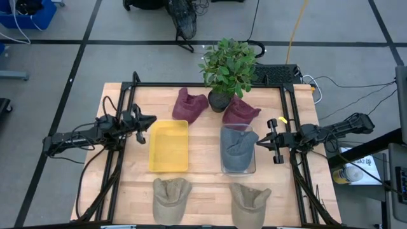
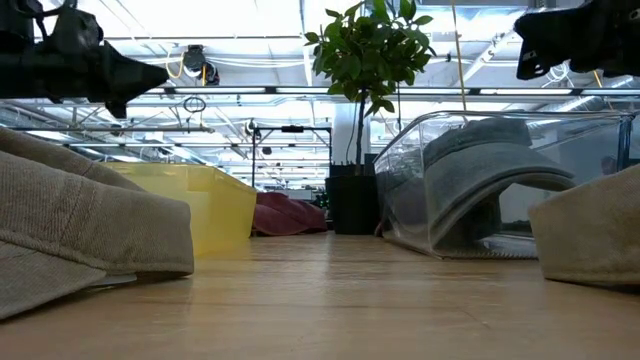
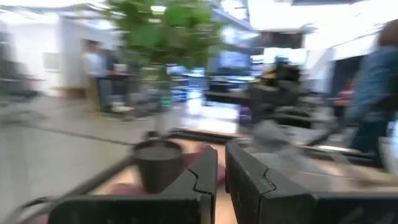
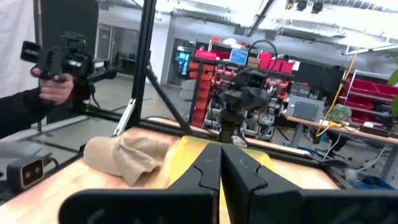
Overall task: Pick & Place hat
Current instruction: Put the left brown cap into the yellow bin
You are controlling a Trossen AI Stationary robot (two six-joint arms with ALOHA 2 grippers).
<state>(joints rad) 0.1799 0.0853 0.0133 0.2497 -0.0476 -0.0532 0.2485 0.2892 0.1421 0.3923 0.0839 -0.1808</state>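
From straight above, the grey hat [image 1: 238, 149] lies inside the clear bin [image 1: 238, 169], its long axis running toward the plant and back, the brim end away from the plant; it sits just beside the right gripper [image 1: 262, 142], on the side its tips face. That gripper hangs empty with fingers pressed together. The left gripper [image 1: 151, 119] hovers at the far corner of the yellow tray [image 1: 168, 145], which holds nothing, fingers nearly closed and empty. Two maroon hats [image 1: 190, 105] flank the potted plant [image 1: 227, 67] beyond both grippers, and two tan hats [image 1: 172, 198] lie on the wooden table [image 1: 203, 191] at its near edge. At table height, the grey hat [image 2: 490, 175] arches soft and felt-like inside the glossy clear bin [image 2: 400, 190], under the right gripper's dark body; coarse tan fabric fills both lower corners. The left wrist view is blurred; its fingers [image 3: 205, 177] stand a thin slit apart, a dark pot beyond. In the right wrist view the fingers [image 4: 208, 171] meet, with a tan hat [image 4: 124, 155] and the yellow tray [image 4: 186, 152] ahead, and a person's hand [image 4: 53, 87] holding a black device in the room.
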